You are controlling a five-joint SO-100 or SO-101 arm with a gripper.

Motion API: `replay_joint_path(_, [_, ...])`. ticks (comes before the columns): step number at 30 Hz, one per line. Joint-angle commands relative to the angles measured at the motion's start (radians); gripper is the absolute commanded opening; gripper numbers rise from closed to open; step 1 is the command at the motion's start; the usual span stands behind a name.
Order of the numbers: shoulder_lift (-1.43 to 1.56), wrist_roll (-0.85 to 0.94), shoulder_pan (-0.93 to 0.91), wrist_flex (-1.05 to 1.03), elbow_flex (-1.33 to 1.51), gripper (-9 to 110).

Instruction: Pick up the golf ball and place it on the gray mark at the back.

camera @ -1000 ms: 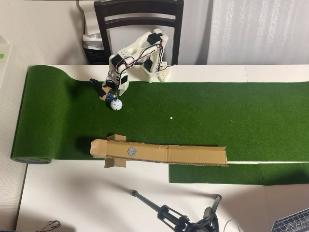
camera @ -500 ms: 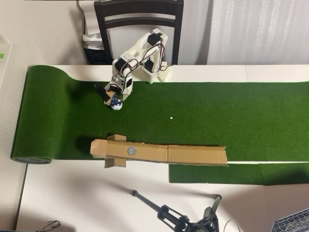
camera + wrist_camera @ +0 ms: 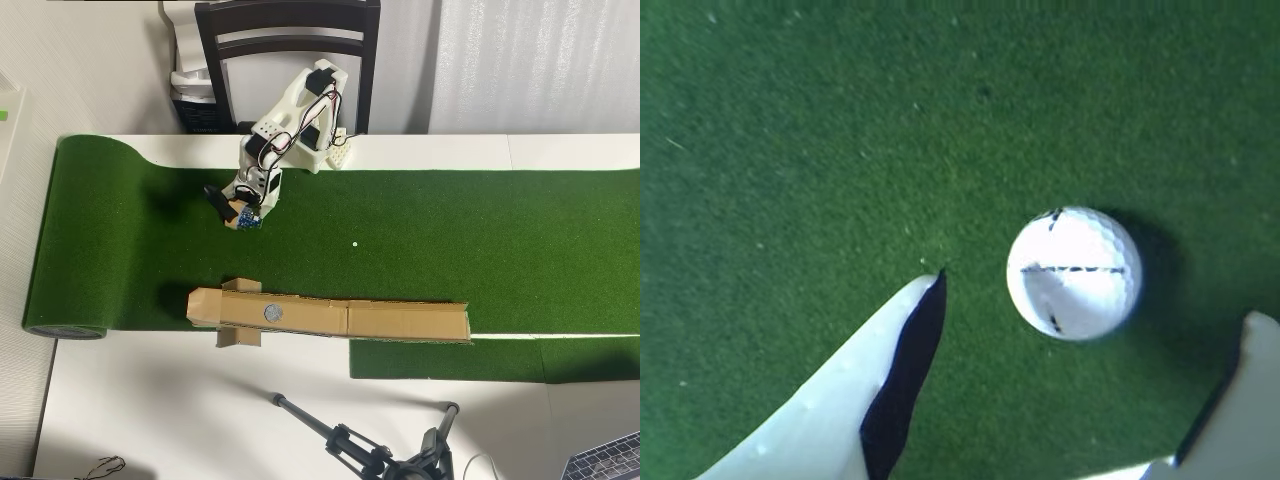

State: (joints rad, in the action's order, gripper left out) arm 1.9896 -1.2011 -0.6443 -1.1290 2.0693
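Approach step, no grasp yet. Wrist view, left to right: my left finger [image 3: 875, 385], then the golf ball [image 3: 1072, 272] on the green turf [image 3: 790, 130], then my right finger at the frame edge. My fingers [image 3: 1090, 300] are spread, ball between them, touching neither. Next: lower, centre, close. Overhead, the ball is hidden under my wrist; the gray mark [image 3: 271, 312] sits in the cardboard strip [image 3: 400, 320], well apart.
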Motion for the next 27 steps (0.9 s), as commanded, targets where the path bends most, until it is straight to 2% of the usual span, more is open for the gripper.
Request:
replay_joint_path(1, [0.011,0.000,-0.011,0.021,-0.015,46])
replay_joint_path(11, [-0.055,0.083,-0.014,0.009,-0.014,46])
replay_joint_path(19, [-0.219,0.087,-0.038,0.020,-0.029,46])
replay_joint_path(27, [-0.239,0.120,-0.078,0.021,-0.040,46])
